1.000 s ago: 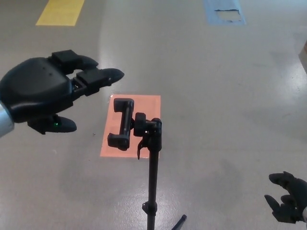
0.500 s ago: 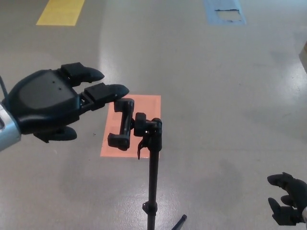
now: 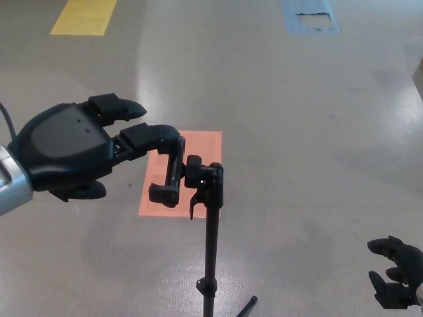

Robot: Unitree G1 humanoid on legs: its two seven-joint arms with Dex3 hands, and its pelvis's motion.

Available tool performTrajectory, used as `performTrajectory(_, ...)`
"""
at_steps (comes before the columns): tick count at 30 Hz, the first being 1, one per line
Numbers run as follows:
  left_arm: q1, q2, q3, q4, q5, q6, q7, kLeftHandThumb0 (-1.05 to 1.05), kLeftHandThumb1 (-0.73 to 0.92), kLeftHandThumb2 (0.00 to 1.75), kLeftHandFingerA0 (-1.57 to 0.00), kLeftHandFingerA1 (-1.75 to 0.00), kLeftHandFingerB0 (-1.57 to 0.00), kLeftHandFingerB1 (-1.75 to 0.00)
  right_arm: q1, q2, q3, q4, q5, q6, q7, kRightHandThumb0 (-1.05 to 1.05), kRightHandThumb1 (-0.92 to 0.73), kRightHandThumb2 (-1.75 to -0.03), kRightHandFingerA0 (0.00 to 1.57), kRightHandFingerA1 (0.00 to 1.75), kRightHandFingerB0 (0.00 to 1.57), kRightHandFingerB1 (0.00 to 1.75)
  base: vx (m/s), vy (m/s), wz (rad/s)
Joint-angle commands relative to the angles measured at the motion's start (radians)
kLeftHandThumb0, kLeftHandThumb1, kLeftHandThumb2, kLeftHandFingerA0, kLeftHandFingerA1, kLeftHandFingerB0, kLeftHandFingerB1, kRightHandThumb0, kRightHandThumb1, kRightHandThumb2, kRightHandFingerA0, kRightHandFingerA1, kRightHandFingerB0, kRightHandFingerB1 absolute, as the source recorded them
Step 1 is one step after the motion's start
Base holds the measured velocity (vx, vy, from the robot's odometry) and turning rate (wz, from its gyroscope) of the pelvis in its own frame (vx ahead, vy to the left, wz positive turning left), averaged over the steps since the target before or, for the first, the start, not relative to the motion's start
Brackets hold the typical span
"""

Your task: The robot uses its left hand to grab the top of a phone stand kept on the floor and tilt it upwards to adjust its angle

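Where it stands upright, black phone stand (image 3: 198, 191), empty clamp, left hand (image 3: 69, 152) beside.

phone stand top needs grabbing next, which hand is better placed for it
Left. The left hand is open, its fingers right at the upper end of the phone stand clamp. The right hand sits low at the frame's lower right, far from the stand.
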Motion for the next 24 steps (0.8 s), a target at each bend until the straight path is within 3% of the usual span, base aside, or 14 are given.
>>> performTrajectory(1, -0.014, -0.006, -0.005, 0.013, 0.004, 0.007, -0.001, -0.32, 0.41, 0.62, -0.08, -0.27, -0.02, -0.24, -0.015, -0.020, 0.003, 0.000, -0.005, 0.020, 0.012, -0.26, -0.62, -1.10, 0.08, 0.50, 0.07, 0.50, 0.00, 0.000, 0.00)
performTrajectory(19, -0.005, -0.011, -0.011, 0.013, 0.003, 0.021, -0.026, -0.37, 0.47, 0.63, -0.09, -0.28, -0.04, -0.24, -0.031, -0.021, 0.012, 0.005, -0.006, 0.040, 0.030, -0.26, -0.61, -1.10, 0.09, 0.50, 0.09, 0.50, 0.00, 0.000, 0.00)
performTrajectory(21, -0.004, -0.012, -0.014, 0.021, 0.006, 0.016, -0.019, -0.34, 0.48, 0.56, -0.12, -0.27, -0.07, -0.26, -0.035, -0.021, 0.015, 0.004, -0.008, 0.043, 0.031, -0.26, -0.61, -1.10, 0.08, 0.50, 0.08, 0.50, 0.00, 0.000, 0.00)
performTrajectory(24, 0.000, -0.012, -0.021, 0.030, 0.011, 0.019, -0.023, -0.38, 0.44, 0.65, -0.07, -0.26, -0.02, -0.24, -0.043, -0.020, 0.020, 0.003, -0.013, 0.050, 0.029, -0.26, -0.60, -1.10, 0.10, 0.51, 0.09, 0.50, 0.00, 0.000, 0.00)
